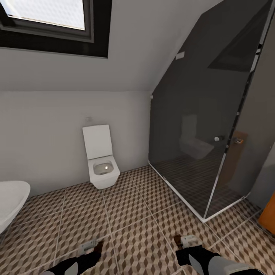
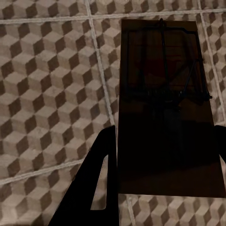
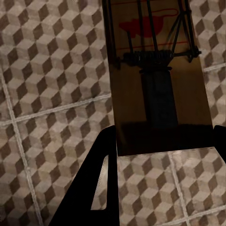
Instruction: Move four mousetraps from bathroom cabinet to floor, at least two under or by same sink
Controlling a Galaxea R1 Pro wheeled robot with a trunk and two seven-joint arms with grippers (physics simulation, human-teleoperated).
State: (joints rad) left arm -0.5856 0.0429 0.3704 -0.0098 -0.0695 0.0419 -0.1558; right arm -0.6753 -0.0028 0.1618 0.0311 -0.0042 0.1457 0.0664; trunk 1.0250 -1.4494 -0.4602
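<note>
Left pincer is clamped on a mousetrap, held over the cube-pattern floor. Ahead there's the tub edge, then the toilet, then the dark glass shower. Right pincer is gripping a second trap, red mark on it.

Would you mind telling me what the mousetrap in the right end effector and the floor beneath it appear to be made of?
The mousetrap looks like a flat wooden board, brown and matte, with a red printed mark and a dark wire spring and bar, probably metal. The bathroom floor looks like ceramic tile: square slabs with pale grout lines and a printed cube pattern, though the render leaves the sheen unclear.
</note>
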